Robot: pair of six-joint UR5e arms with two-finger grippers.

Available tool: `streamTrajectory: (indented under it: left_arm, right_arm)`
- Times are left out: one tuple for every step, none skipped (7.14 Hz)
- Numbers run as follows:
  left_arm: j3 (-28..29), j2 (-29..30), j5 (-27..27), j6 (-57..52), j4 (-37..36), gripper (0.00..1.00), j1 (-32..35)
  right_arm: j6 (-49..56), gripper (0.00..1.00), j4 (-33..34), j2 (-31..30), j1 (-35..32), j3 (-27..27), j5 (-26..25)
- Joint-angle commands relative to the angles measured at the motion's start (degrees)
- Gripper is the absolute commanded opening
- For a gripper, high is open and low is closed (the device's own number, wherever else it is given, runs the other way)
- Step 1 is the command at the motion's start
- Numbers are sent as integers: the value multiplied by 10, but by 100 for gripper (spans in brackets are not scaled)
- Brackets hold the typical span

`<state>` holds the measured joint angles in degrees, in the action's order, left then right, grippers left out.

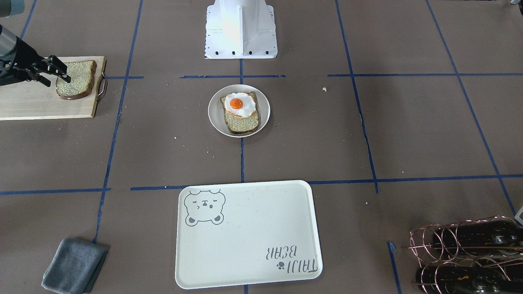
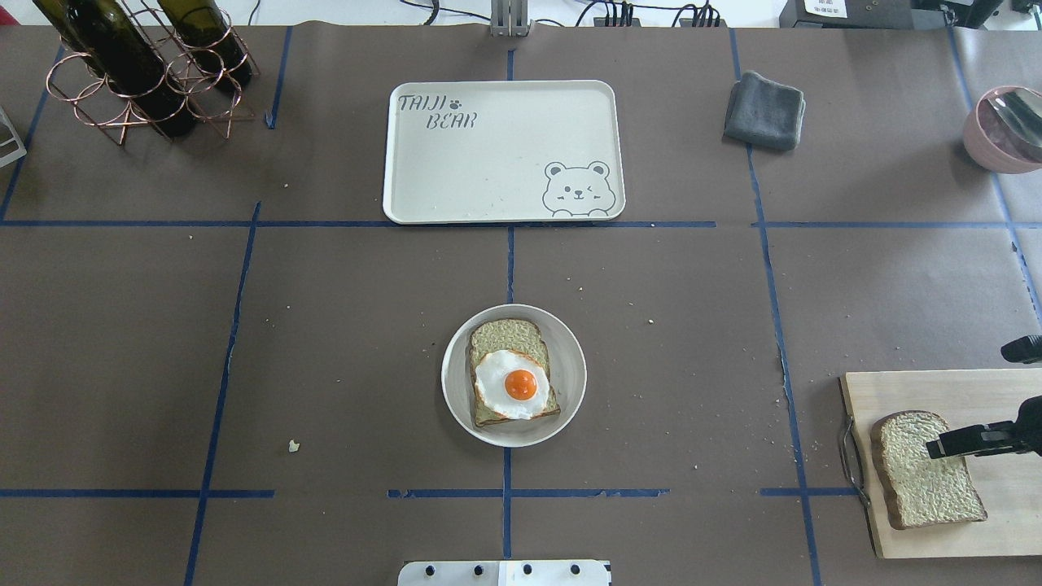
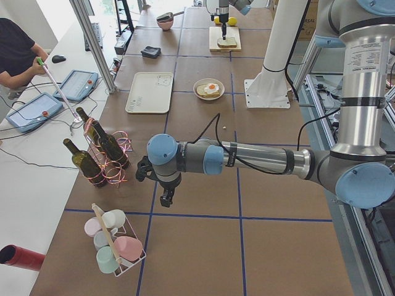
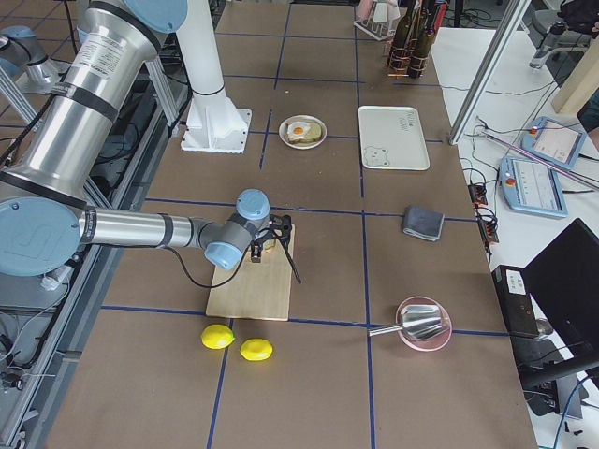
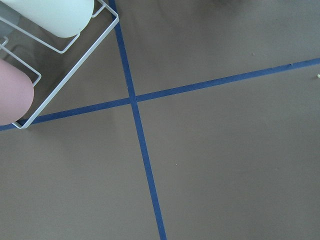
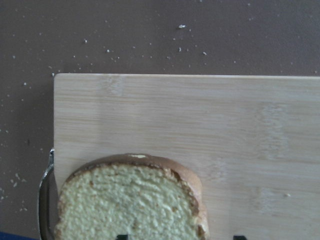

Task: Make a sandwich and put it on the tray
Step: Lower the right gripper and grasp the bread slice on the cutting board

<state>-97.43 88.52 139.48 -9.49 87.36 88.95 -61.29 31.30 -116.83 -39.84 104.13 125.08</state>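
One bread slice [image 1: 242, 121] with the fried egg [image 1: 238, 104] on top lies on a small white plate [image 1: 214, 110] at the table's middle; the egg also shows in the overhead view [image 2: 514, 383]. The second bread slice [image 1: 77, 79] lies on the wooden cutting board [image 1: 32, 102], also seen in the overhead view [image 2: 924, 480] and the right wrist view [image 6: 130, 205]. My right gripper [image 1: 60, 70] is open and hovers over that slice's edge. The cream bear tray [image 1: 245, 237] is bare. My left gripper [image 3: 165, 197] hangs over the table far from the food; it is open.
A grey cloth [image 1: 73, 265] lies beside the tray. A copper rack with dark bottles [image 1: 470, 253] stands at one corner. A pink bowl [image 2: 1001, 130] is at the far right. Two lemons [image 4: 217, 337] lie near the board. A wire rack of cups [image 3: 114, 246] is near the left gripper.
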Motion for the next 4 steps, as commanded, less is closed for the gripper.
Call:
streamTrajectory:
  left_arm:
    - [-1, 1, 0, -1, 0, 100, 0]
    - [-2, 0, 0, 0, 0, 100, 0]
    - [-1, 1, 0, 0, 0, 100, 0]
    - [-3, 1, 0, 0, 0, 100, 0]
  right_arm:
    - [-3, 56, -3, -2, 6, -2, -3]
    - [-4, 35, -3, -2, 6, -2, -2]
    - [-4, 16, -3, -6, 6, -2, -1]
    - [-4, 2, -6, -9, 6, -2, 0]
